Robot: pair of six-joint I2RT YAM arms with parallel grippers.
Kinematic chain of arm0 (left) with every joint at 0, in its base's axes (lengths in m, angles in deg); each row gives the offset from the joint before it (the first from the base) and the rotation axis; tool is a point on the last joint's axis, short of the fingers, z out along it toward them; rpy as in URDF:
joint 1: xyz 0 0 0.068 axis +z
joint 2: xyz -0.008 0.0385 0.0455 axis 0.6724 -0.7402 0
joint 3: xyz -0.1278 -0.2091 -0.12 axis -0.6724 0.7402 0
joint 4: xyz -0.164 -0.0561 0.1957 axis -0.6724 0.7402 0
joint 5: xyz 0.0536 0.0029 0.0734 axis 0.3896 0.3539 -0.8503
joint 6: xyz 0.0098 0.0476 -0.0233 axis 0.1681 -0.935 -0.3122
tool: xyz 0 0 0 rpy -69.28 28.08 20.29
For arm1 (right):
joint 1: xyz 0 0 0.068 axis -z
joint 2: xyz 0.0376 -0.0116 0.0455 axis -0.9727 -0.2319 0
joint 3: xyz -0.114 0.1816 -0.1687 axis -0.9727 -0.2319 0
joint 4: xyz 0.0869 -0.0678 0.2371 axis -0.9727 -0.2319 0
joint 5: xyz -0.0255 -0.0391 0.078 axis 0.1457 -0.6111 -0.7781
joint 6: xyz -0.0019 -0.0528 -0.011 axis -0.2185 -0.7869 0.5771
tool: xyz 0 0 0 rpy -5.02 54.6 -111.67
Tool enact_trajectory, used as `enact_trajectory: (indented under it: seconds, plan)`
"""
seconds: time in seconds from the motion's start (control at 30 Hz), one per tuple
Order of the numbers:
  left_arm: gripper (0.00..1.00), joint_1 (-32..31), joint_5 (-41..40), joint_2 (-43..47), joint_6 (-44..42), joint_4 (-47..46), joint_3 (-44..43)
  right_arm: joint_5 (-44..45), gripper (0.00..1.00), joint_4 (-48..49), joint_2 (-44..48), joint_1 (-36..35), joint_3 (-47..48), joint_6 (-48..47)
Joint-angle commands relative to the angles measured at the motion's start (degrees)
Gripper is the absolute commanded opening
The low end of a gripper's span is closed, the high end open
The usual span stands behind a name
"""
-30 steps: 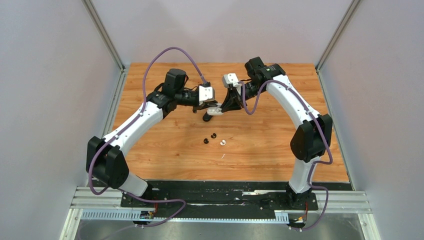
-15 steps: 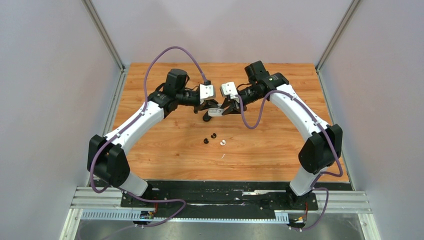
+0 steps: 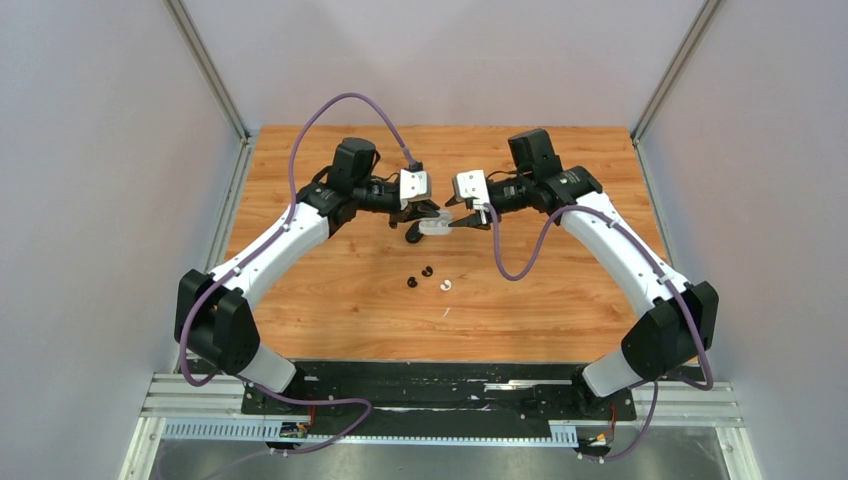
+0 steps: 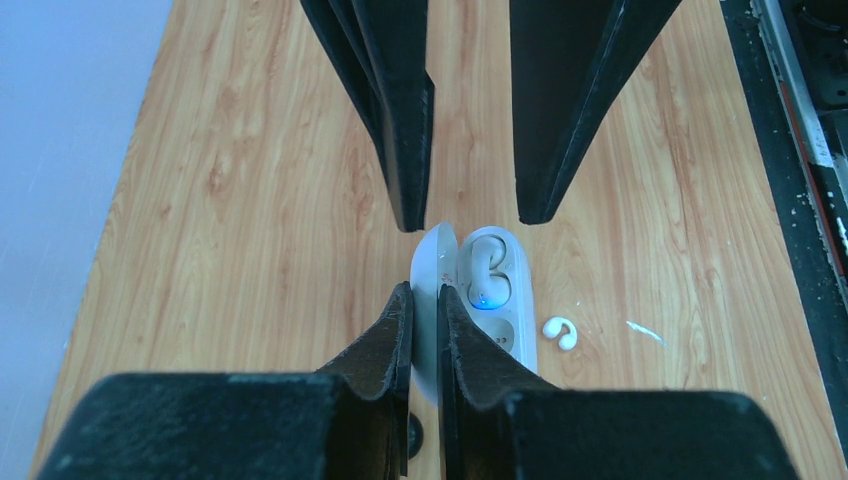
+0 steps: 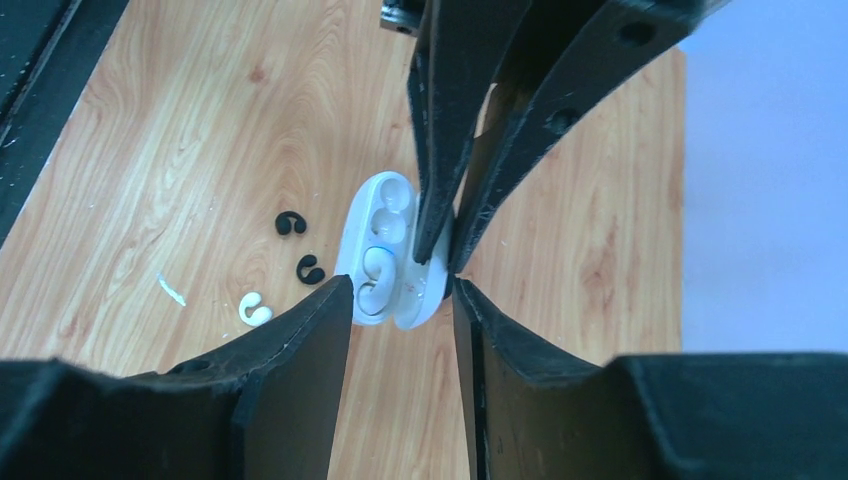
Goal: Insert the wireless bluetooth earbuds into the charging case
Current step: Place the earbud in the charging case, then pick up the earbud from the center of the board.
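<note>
The white charging case [image 3: 436,226] hangs open above the table. My left gripper [image 4: 425,292] is shut on its upright lid [image 4: 434,262]. One white earbud [image 4: 486,262] sits in the far socket of the case's base, above a blue light, and the near socket is bare. My right gripper [image 5: 402,285] stands open just off the end of the case [image 5: 385,250], with nothing between its fingers. On the table lie two black earbuds [image 5: 290,223] [image 5: 311,268] and a white earbud [image 5: 254,309].
A black rounded object [image 3: 412,236] lies on the wood just below the held case. A small white scrap [image 3: 446,313] lies nearer the arm bases. Grey walls stand around the wooden tabletop [image 3: 330,300], and a black strip runs along its near edge.
My right gripper has opened but stayed close to the case. The left gripper keeps the case where it was.
</note>
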Motion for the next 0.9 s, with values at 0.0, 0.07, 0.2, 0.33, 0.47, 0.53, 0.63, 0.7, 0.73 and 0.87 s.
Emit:
enact_trajectory:
  seconds: [0.0,0.07,0.2,0.33,0.47,0.53,0.63,0.7,0.73,0.87]
  plan:
    - [0.0,-0.3,0.5,1.0,-0.3,-0.4,-0.5,0.0,0.45,5.2,3.5,1.1,0.3,6.5]
    - [0.0,-0.3,-0.3,1.4,-0.9,0.0,-0.2,-1.5,0.45,7.4,3.7,3.0,1.1,13.4]
    - [0.0,-0.3,-0.9,2.5,-2.6,-0.3,0.7,-2.4,0.43,8.9,1.3,5.2,2.8,29.3]
    - [0.0,-0.3,-2.3,2.9,-5.5,-0.4,1.4,-4.6,0.4,9.2,-1.1,5.6,2.0,35.8]
    - [0.0,-0.3,-4.9,4.0,-5.4,-1.3,2.8,-5.8,0.39,9.4,-3.0,6.6,-1.2,38.3]
    - [0.0,-0.2,-6.8,4.7,-3.1,-1.5,3.5,-6.3,0.36,9.5,-4.1,6.9,-4.0,38.2]
    - [0.0,0.4,-8.7,6.4,2.0,-1.6,5.4,-5.1,0.34,9.3,-5.6,6.9,-7.9,34.8]
    - [0.0,1.4,-9.6,9.0,6.0,-1.8,7.5,-4.4,0.33,9.4,-5.3,6.8,-11.1,28.7]
    - [0.0,2.1,-10.2,9.7,7.8,-1.7,8.2,-4.4,0.31,9.4,-4.8,6.6,-12.8,24.5]
    - [0.0,3.9,-12.1,13.9,10.6,-0.8,12.1,-3.9,0.26,9.2,-2.7,4.2,-19.3,5.2]
